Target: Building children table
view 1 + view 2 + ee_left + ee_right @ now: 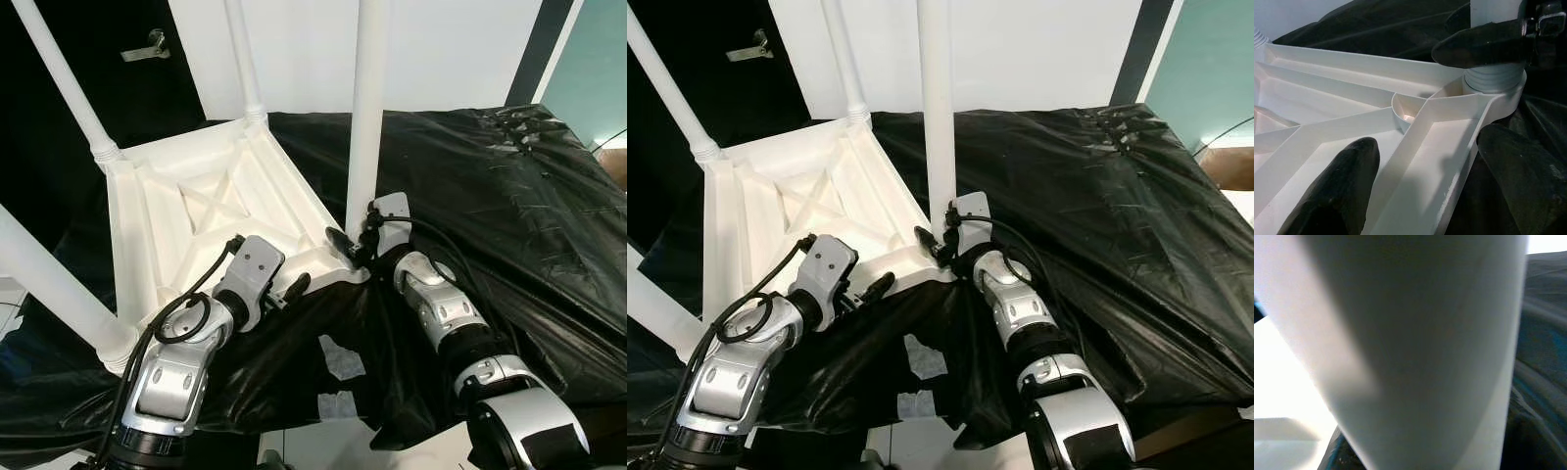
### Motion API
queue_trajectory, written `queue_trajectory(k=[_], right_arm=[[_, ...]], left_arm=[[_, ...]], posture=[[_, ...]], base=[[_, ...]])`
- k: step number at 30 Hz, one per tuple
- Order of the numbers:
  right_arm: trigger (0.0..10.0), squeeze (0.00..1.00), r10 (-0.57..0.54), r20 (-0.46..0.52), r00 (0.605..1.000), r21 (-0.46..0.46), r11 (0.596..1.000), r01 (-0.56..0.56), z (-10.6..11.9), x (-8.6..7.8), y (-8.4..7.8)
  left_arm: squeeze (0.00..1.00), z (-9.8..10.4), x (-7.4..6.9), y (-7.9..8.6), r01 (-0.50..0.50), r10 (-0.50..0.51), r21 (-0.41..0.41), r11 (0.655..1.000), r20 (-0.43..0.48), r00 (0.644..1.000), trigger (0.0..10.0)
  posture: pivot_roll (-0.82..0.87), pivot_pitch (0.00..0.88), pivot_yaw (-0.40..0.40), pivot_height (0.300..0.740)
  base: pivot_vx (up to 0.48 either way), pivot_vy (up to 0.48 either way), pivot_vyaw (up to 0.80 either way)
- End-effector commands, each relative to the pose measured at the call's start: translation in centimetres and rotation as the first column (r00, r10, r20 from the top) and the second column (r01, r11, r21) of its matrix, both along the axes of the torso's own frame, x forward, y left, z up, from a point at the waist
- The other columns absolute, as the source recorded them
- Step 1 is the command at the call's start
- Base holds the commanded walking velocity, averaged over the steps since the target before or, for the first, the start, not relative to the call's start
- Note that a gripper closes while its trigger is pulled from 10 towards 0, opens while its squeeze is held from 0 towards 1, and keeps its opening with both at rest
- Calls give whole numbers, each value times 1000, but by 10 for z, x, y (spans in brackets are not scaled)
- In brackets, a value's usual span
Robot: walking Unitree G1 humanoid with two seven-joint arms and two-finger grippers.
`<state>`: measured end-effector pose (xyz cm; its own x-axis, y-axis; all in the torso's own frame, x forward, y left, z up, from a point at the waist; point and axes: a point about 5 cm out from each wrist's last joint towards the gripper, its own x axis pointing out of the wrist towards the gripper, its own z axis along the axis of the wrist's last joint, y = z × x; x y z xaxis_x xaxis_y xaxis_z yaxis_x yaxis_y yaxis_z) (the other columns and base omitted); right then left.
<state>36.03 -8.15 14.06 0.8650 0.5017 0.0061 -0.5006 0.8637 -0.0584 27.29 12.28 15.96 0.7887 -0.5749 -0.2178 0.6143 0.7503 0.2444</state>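
The upright leg [367,108] is gripped at its base by the right end effector [355,243]; the left end effector [294,287], spread wide, straddles the tabletop [196,211] rim just left.

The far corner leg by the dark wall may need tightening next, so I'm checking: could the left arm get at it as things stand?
Probably not without moving. The left gripper sits at the near edge of the upturned table top, and the far leg stands across the top from it.

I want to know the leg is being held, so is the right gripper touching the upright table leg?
Touching. In the left eye view the right gripper is closed around the base of the upright table leg; in the left wrist view a black finger lies across it.
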Motion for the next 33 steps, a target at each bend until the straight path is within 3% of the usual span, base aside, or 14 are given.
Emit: queue_trajectory(k=[1, 6, 17, 27, 29, 32, 33], right_arm=[[10000, 0, -30, -39, 999, 11, 999, 30, -7, -1, -2], [10000, 0, -57, -28, 998, 23, 998, 58, -2, 3, -1], [10000, 0, -122, 2, 992, -20, 992, 122, 6, 12, -23], [10000, 0, -124, 4, 992, -29, 992, 124, 4, 11, -24], [10000, 0, -132, 3, 991, -26, 991, 132, 4, 12, -26], [10000, 0, -133, 5, 991, -25, 991, 133, 5, 12, -27], [10000, 0, -132, 8, 991, -25, 991, 132, 7, 12, -27]], left_arm=[[0, 2, 4, 7, -107, 107, -5, 994, 35, 994, 10000], [0, 15, -1, 5, -54, 58, -78, 995, 42, 997, 10000], [0, 19, 3, 0, -88, 96, -97, 991, 80, 992, 10000], [0, 21, 2, -4, -105, 117, -124, 987, 89, 989, 10000], [0, 39, -1, -4, -113, 138, -213, 971, 106, 985, 10000], [0, 55, -3, -3, -129, 168, -254, 959, 137, 976, 10000], [0, 69, -6, -3, -121, 174, -318, 940, 142, 974, 10000]], posture=[[114, 0, 50, 740], [123, 10, 49, 740], [178, 15, -39, 740], [174, 9, -41, 740], [167, 12, -37, 740], [154, 19, -29, 740], [153, 22, -28, 740]], base=[[0, 0, 0], [0, 0, 0], [0, 0, 0], [0, 0, 0], [0, 0, 0], [0, 0, 0], [0, 0, 0]])
